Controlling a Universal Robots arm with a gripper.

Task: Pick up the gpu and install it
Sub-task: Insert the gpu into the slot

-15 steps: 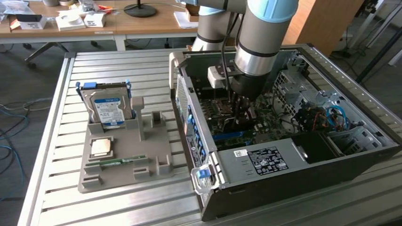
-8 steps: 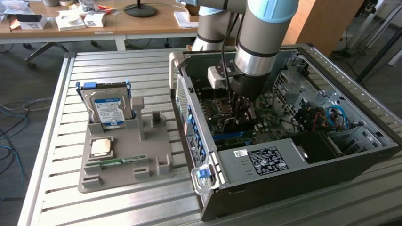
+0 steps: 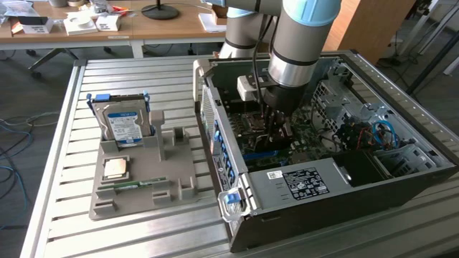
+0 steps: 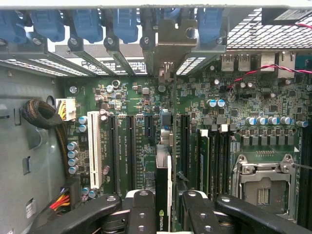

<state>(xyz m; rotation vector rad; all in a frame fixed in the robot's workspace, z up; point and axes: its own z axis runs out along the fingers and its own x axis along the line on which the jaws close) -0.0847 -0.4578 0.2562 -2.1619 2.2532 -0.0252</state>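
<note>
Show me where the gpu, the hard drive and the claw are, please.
gpu (image 4: 162,180): wrist view, on the card's thin black edge.
hard drive (image 3: 124,126): exterior view, on its blue label.
claw (image 4: 168,202): wrist view, midway between its fingertips.

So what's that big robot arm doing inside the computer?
The grey-and-blue robot arm reaches down into the open black computer case. Its black claw is shut on the thin black graphics card, held edge-on over the green circuit board. Whether the card is pushed in yet, I can't tell. Outside, the silver blue-labelled hard drive stands in a grey plastic holder.
</note>
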